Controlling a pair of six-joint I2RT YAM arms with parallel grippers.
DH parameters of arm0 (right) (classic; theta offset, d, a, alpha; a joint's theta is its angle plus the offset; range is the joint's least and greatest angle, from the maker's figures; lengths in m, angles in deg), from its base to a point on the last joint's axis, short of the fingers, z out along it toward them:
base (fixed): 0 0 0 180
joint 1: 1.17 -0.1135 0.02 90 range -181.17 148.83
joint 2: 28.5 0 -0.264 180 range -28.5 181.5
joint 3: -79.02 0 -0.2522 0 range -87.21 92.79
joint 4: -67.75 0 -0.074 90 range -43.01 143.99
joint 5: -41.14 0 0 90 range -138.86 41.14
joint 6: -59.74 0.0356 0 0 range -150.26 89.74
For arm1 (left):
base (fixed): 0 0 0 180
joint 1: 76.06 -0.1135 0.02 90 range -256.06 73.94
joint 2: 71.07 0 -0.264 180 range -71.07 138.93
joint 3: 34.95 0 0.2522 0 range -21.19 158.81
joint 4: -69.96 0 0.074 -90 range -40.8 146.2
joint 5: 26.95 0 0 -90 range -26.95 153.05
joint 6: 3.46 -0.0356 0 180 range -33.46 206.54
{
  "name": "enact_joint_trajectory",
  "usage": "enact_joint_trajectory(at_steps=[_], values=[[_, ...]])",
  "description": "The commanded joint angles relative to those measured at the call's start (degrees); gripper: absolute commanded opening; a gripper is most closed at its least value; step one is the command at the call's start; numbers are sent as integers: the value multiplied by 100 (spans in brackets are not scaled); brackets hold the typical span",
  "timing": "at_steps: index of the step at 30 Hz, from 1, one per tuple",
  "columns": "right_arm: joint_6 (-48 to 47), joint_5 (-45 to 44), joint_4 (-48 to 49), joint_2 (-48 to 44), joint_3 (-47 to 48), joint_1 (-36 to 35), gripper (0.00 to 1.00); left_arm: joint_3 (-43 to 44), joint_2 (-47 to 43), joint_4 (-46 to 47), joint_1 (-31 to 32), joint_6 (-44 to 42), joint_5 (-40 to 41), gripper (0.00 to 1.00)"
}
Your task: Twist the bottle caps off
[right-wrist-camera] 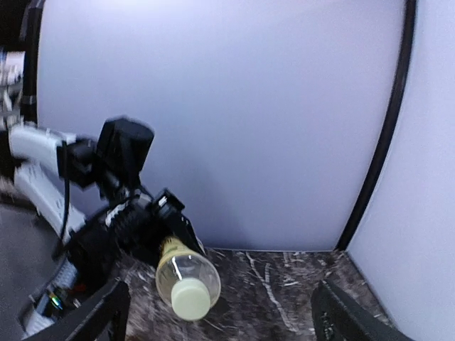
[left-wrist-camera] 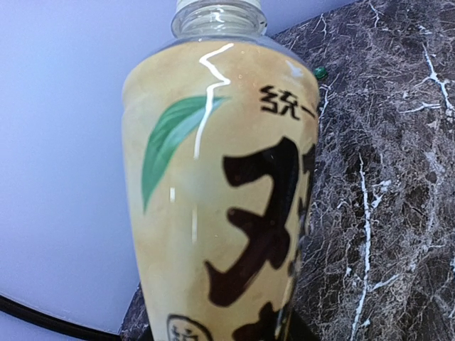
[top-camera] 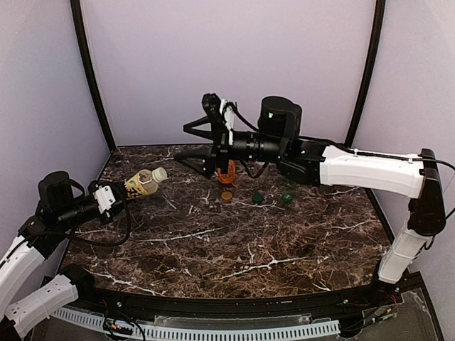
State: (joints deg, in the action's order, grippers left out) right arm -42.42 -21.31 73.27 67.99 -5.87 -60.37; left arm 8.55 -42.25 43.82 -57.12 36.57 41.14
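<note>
My left gripper is shut on a tan-labelled tea bottle and holds it tilted above the table at the left. The bottle's pale yellow cap is on and points toward the right arm. The bottle fills the left wrist view and hides my fingers. My right gripper is open and empty, raised, a little to the right of the cap. The right wrist view shows the cap between its fingertips. A tan-gold cap, a dark green cap and a bright green cap lie loose on the table.
An orange object lies partly hidden under the right arm, behind the tan-gold cap. Pale walls with black corner posts close the back and sides of the dark marble table.
</note>
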Motion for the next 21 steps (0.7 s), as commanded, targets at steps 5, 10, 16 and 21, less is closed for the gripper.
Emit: enact_joint_trajectory(at_steps=[5,10,16,21], values=[[5298,-533,-453,833,857,93,75,-259,20,574,22,-570,755,1],[4826,-538,-2028,1480,2179,-139,84,-324,54,612,24,-836,904,1],[4915,-683,-2404,1747,2443,-179,86,-368,32,676,22,-794,818,1],[4944,-664,-2551,1804,2437,-175,79,-375,33,711,24,-793,810,1]])
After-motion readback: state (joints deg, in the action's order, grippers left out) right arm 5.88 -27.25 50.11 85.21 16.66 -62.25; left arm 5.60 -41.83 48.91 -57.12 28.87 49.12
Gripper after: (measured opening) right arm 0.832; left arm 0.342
